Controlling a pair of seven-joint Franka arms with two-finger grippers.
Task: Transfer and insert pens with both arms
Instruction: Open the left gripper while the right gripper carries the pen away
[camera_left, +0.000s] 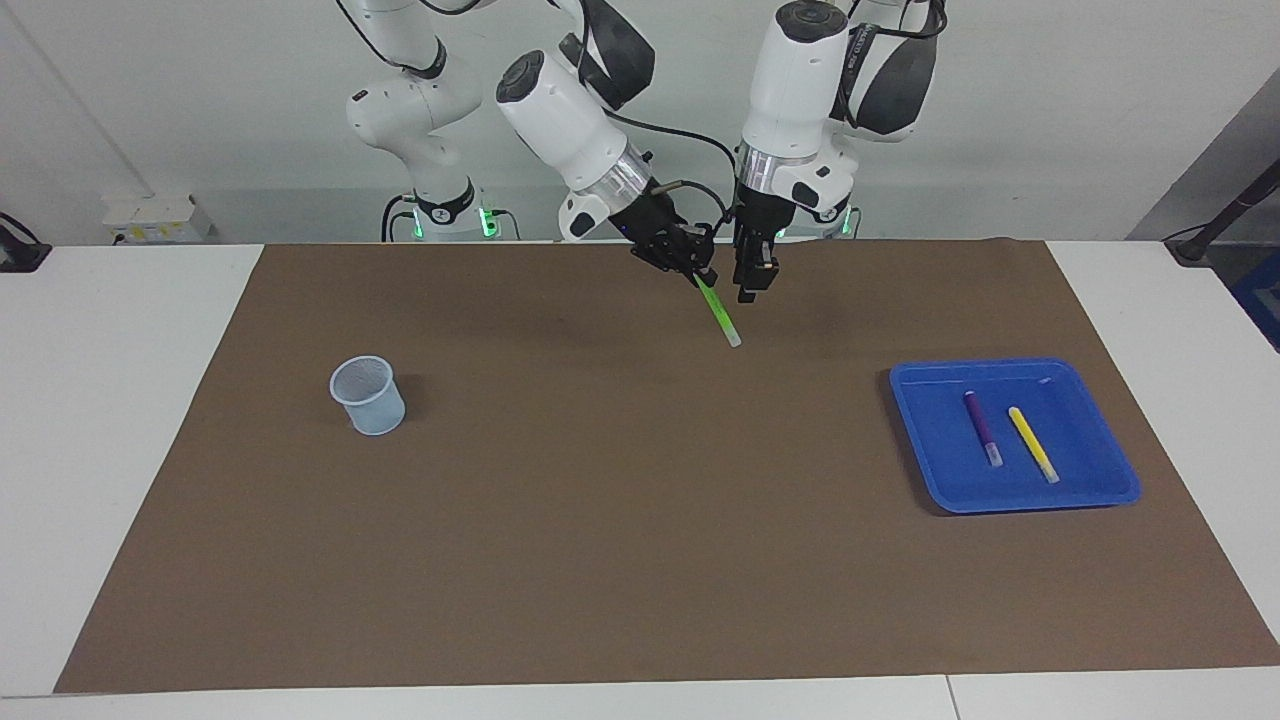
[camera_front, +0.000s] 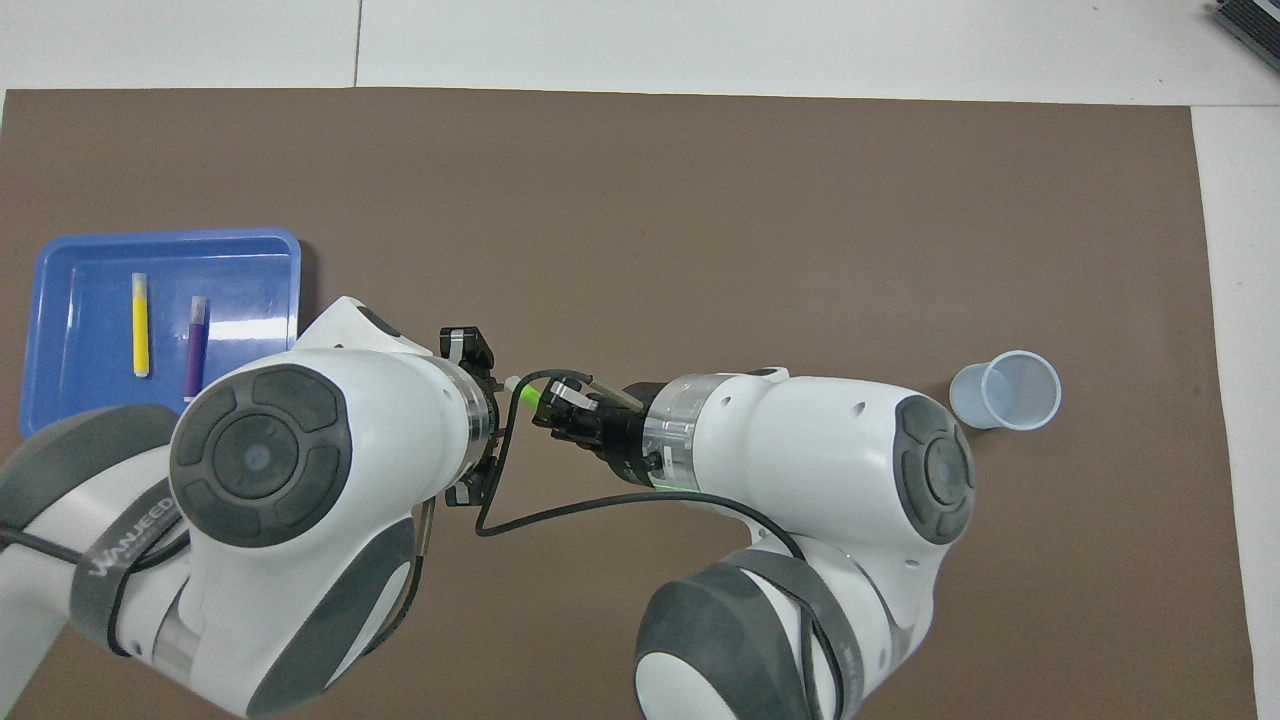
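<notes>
The right gripper's (camera_left: 697, 272) fingers were clamped on the top end of the slim green marker pen (camera_left: 718, 314), which hung slanting down over the brown mat (camera_left: 640, 560), its pale cap end lowest and off the surface. Just beside it, toward the left arm's end of the tabletop, the left gripper (camera_left: 752, 290) pointed straight down over the mat with nothing between its fingers; whether these stood narrow or wide could not be told. In the overhead view the green pen showed only as a short bright stub at about 10 o'clock from the right gripper's wrist, between the two white arms.

A blue rectangular plastic tray (camera_left: 920, 440) lay on the mat toward the left arm's end. In it the purple marker pen (camera_left: 981, 424) and the yellow marker pen (camera_left: 1031, 442) lay side by side, apart, not touching. A pale translucent plastic cup (camera_left: 368, 395) stood upright on the mat toward the right arm's end, well apart from both grippers.
</notes>
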